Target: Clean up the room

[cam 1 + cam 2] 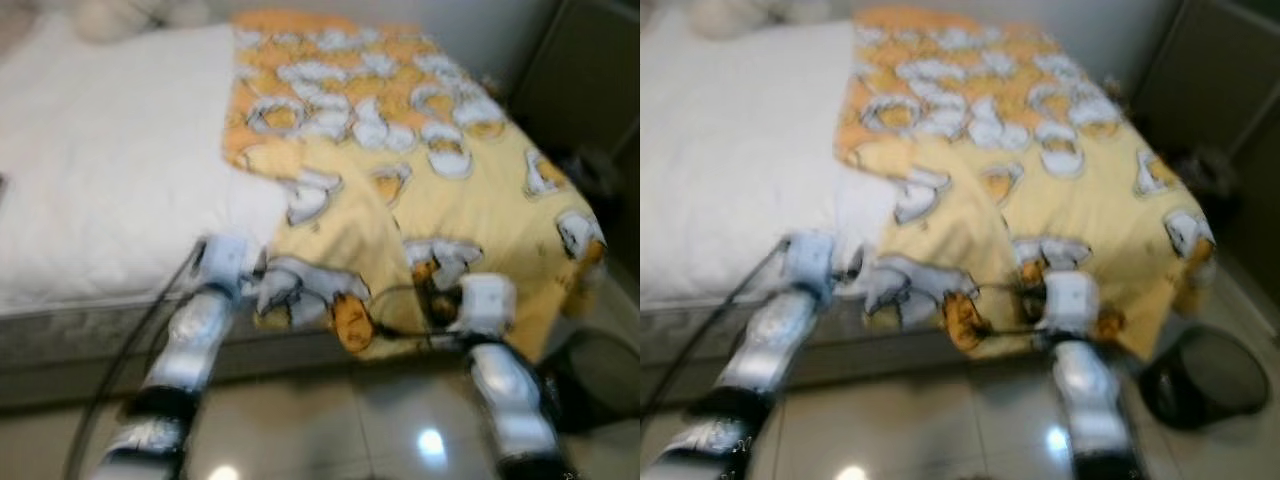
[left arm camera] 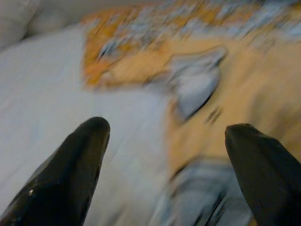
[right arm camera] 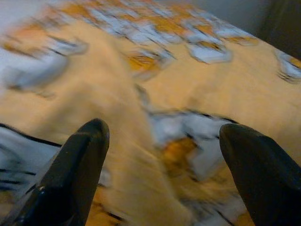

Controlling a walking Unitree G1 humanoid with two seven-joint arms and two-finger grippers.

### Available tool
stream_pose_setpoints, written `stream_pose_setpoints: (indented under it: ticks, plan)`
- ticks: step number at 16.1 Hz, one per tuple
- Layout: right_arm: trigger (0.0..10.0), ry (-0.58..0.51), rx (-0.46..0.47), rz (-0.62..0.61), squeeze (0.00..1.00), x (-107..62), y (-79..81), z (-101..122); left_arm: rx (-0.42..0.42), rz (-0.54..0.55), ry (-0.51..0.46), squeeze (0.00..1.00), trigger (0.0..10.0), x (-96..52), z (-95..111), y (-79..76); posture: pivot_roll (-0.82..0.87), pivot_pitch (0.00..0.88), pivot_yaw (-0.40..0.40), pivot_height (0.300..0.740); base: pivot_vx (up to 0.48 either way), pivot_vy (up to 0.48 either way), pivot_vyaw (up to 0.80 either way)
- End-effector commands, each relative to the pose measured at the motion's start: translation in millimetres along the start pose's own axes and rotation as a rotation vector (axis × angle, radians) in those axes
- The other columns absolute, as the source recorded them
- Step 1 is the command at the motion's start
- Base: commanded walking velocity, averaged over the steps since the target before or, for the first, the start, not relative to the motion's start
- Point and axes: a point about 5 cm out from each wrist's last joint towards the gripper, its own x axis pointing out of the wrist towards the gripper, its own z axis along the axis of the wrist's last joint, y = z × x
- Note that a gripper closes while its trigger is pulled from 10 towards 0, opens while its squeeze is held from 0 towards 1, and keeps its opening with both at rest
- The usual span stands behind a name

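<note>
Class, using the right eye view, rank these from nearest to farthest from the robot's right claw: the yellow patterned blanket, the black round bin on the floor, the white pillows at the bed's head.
1. Yellow patterned blanket: directly at the right claw.
2. Black round bin: floor, to its right.
3. White pillows: far left corner.

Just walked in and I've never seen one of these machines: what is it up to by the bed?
The robot stands at the foot of a bed with both arms held out over a rumpled yellow blanket that covers one side of the white mattress. The left gripper and right gripper both have their jaws open just above the blanket's near edge, holding nothing. A dark bin sits on the floor nearby.
</note>
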Motion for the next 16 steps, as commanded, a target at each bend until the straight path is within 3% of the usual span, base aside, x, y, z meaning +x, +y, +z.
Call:
stream_pose_setpoints:
  ticks: [1,5,7,9,11,13,15,16]
  plan:
    - [10.0,-0.034,0.012,0.029,0.0,3.9,9.2,8,0.021,0.011,0.014,0.0,10.0,-2.8,-5,9.0,0.08,0.0,-0.042,0.74,0.277,0.39,-0.78]
    - [10.0,-0.022,0.01,0.046,0.0,-4.6,8.4,2,0.014,0.017,0.042,0.0,10.0,-0.5,-11,10.2,0.06,0.0,-0.054,0.74,0.369,0.303,-0.75]
    - [10.0,-0.002,-0.012,0.044,0.0,-15.0,4.0,-2,-0.005,-0.06,0.052,0.0,10.0,-1.9,-18,-8.5,0.03,0.0,-0.068,0.74,0.465,0.0,-0.22]
    - [10.0,0.043,-0.027,0.031,0.0,-35.1,-5.9,-10,-0.02,-0.154,0.068,0.0,10.0,-5.7,-26,-41.3,-0.01,0.0,-0.091,0.74,0.199,0.0,0.0]
    - [10.0,0.068,-0.052,0.052,0.0,-45.4,-6.3,-15,-0.052,-0.133,0.126,0.0,10.0,-8.6,-37,-53.4,-0.03,0.0,-0.102,0.74,0.0,0.0,0.0]
    - [10.0,0.06,-0.087,0.062,0.0,-63.8,-11.8,-6,-0.012,-0.021,0.166,0.0,10.0,-13.0,-48,-56.1,-0.12,0.085,-0.143,0.74,0.0,0.0,0.0]
    - [10.0,0.053,-0.115,0.085,0.0,-76.0,-14.0,1,0.051,0.062,0.135,0.0,10.0,-9.9,-43,-54.2,-0.16,0.133,-0.157,0.74,0.0,0.0,0.0]
    - [10.0,0.066,-0.132,0.086,0.0,-79.7,-15.8,0,0.031,0.08,0.134,0.0,10.0,-8.4,-41,-54.6,-0.17,0.148,-0.168,0.74,0.0,0.0,0.0]
